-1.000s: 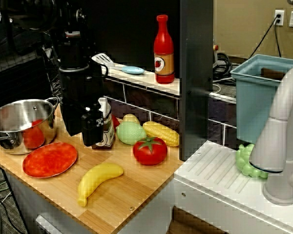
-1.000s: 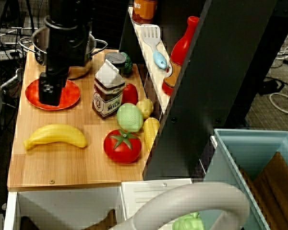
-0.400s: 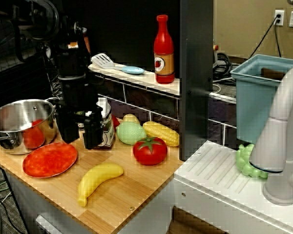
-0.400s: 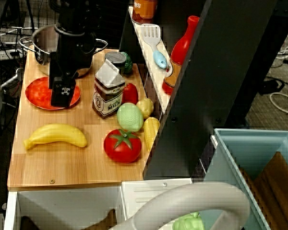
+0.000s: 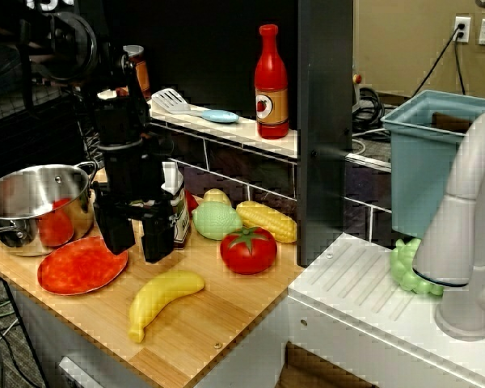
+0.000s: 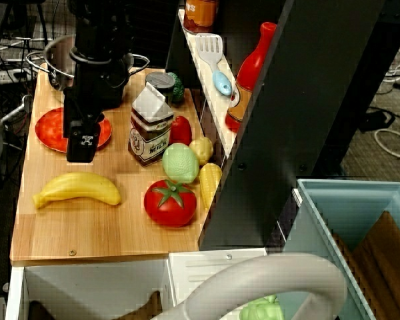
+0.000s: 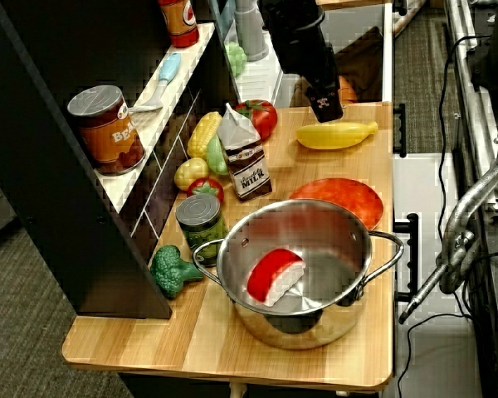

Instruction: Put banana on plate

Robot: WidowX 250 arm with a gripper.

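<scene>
A black robot pincer (image 5: 135, 241) hangs tip-down above a wooden worktop (image 5: 226, 311), its two fingers apart with a clear gap between them and nothing held. It sits over the near edge of the plate (image 5: 82, 264), a flat red-orange disc, and just short of the banana (image 5: 162, 299); that position suggests it is lining up to reach the fruit, not yet grasping it.

The banana, smooth and yellow, lies flat on the bare worktop toward the front edge, close beside the plate but not on it, so the task is not yet done. In the overhead view the pincer (image 6: 80, 148) points down just behind the banana (image 6: 77, 189), with the plate (image 6: 52, 130) partly hidden under the arm. The banana lies free of the other toys, which should leave room for the fingers to straddle it.

Behind the plate stands a steel pot (image 5: 36, 206) holding a red and white piece. Next to the arm is a small milk carton (image 6: 151, 130). Further right are a red tomato (image 5: 248, 249), a corn cob (image 5: 267, 221) and a pale green vegetable (image 5: 217, 220), all clustered away from the banana. A red bottle (image 5: 272, 83) stands on a shelf above.
</scene>
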